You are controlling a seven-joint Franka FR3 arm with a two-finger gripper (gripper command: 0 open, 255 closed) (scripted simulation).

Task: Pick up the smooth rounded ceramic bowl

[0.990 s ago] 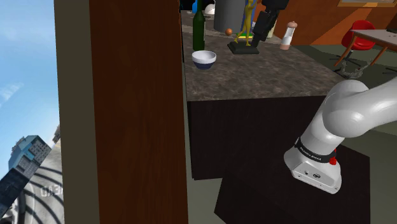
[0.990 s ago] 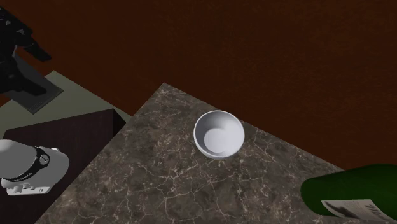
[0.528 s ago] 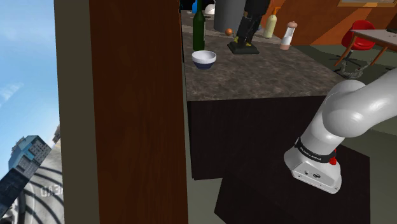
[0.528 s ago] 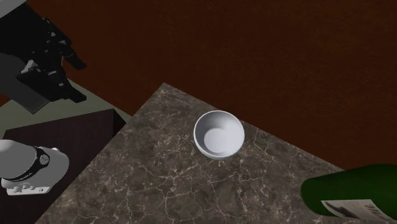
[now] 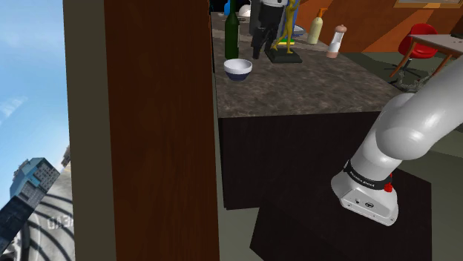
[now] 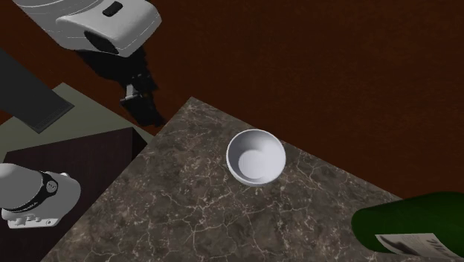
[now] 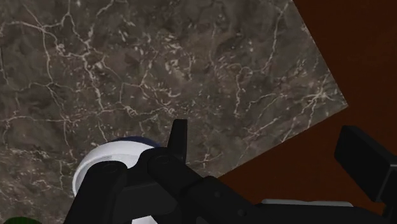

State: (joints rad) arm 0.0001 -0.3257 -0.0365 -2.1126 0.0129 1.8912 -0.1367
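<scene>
The gripper hovers by a corner of the marble counter, its fingers apparently parted and empty. The white bowl sits near the counter's edge, beside dark wood panelling. The picture edge cuts off a green bottle.

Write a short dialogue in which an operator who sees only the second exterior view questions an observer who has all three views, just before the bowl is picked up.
Operator: I see the gripper near the counter's corner. Are its fingers open?
Observer: Yes. In the wrist view they stand well apart.
Operator: Is the bowl lined up between them?
Observer: No. In the wrist view it sits off to one side, partly hidden behind one finger, not in the gap.
</scene>
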